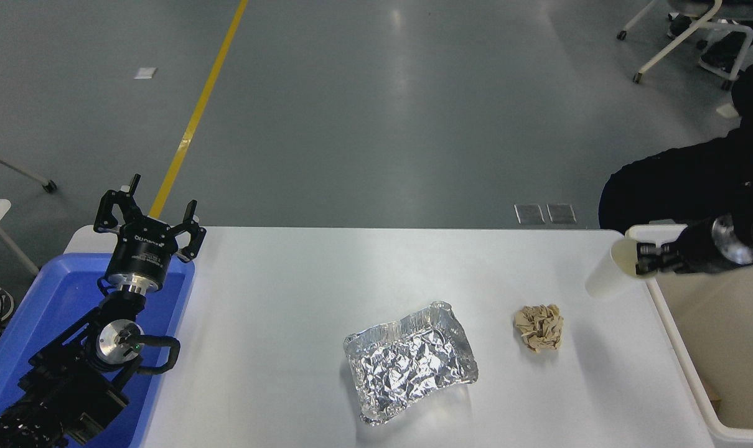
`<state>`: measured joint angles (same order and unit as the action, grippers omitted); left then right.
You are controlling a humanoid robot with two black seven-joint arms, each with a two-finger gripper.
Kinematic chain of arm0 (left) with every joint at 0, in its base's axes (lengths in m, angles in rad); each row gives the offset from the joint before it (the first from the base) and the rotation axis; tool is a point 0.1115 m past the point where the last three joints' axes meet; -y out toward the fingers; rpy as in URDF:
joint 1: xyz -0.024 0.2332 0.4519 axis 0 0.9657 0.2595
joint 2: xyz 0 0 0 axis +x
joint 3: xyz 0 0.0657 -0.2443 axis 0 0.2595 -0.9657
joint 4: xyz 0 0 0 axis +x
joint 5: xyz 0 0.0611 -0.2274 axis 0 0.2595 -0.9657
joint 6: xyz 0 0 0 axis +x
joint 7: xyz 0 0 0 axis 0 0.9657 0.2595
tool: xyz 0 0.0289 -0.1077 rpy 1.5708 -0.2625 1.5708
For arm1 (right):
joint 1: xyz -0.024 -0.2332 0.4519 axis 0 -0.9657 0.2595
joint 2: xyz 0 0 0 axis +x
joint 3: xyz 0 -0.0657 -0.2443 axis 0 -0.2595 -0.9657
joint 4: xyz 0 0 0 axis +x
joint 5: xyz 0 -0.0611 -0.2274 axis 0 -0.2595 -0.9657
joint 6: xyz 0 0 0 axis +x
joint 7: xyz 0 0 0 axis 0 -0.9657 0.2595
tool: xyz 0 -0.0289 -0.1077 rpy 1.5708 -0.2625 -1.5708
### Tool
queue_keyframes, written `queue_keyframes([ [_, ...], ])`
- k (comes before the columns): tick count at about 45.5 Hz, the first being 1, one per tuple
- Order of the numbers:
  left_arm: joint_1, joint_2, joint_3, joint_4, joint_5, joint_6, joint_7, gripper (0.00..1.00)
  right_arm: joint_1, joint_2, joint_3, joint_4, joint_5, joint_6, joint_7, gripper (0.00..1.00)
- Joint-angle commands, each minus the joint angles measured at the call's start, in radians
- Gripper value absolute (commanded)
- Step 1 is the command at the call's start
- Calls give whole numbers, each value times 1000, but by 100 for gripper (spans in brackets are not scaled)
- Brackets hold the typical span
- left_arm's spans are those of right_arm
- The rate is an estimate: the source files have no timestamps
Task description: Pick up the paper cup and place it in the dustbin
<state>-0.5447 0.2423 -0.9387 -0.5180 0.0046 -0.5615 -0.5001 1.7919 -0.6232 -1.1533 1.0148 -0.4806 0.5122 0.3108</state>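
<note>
The right gripper (643, 261) comes in from the right edge of the table with its fingers closed on the rim of the paper cup (612, 269). The cup hangs clear of the table near the far right corner, tilted, its base pointing down and left, its mouth toward the gripper. It sits just beside the rim of the dustbin (675, 336), which stands against the table's right edge, but it does not appear to be over the opening.

The step in hand looks like the carry: the cup is lifted and gripped, not released. The next move calls for shifting the cup to the right until it is fully over the dustbin's beige inside, then spreading the fingers to drop it. Letting go too soon risks the cup striking the thick rim and falling back on the table.

The left gripper (149, 214) is parked at the far left corner over a blue bin (53, 298), its fingers spread wide and holding nothing. A foil tray (411, 361) and a crumpled paper ball (539, 328) lie untouched toward the near edge.
</note>
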Motion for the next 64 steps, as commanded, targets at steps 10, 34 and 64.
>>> queue_keyframes([
  [10, 0, 0, 0, 0, 0, 0, 0, 98, 435, -30, -17, 169, -12, 212, 5, 0],
  [34, 0, 0, 0, 1, 0, 0, 0, 98, 560, -30, -52, 275, -12, 235, 4, 0],
  [64, 0, 0, 0, 0, 0, 0, 0, 98, 144, -39, 0, -195, -23, 193, -6, 0],
])
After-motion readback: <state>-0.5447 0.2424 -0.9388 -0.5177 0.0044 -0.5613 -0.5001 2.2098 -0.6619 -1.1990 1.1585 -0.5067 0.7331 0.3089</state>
